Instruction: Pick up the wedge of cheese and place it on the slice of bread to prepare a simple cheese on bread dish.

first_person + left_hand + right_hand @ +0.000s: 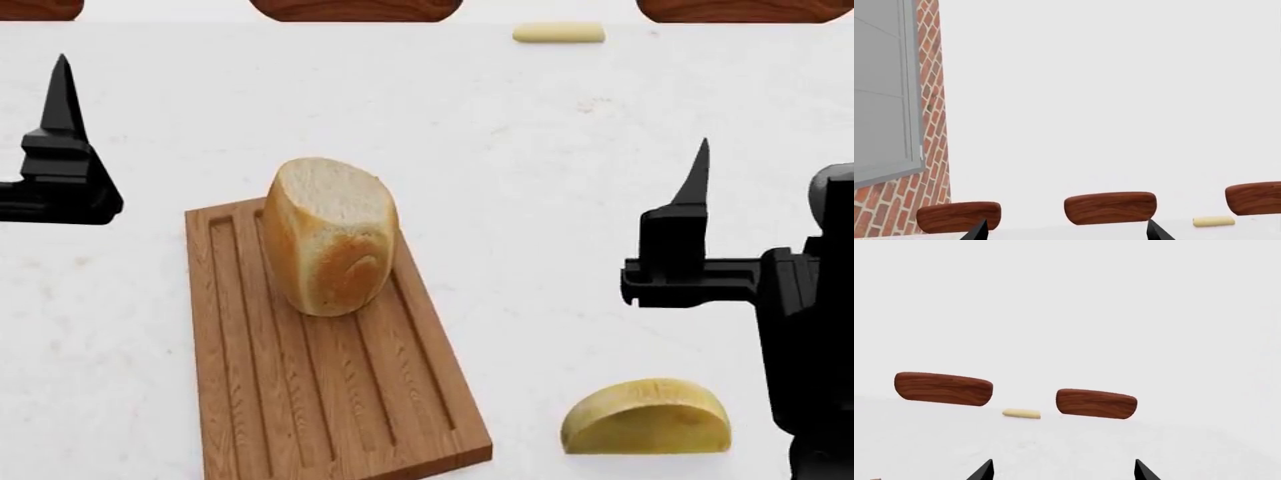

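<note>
Both pincers, left pincer [1064, 231] and right pincer [1063, 471], spread wide (nothing held), above the table [534, 150].

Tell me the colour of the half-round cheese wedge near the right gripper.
Yellow, with a darker golden rind; the half-round cheese wedge shows best in the head view.

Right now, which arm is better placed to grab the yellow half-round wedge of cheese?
Probably the right: its gripper hangs open nearest the yellow half-round wedge of cheese; the left gripper is beyond the ridged wooden cutting board.
</note>
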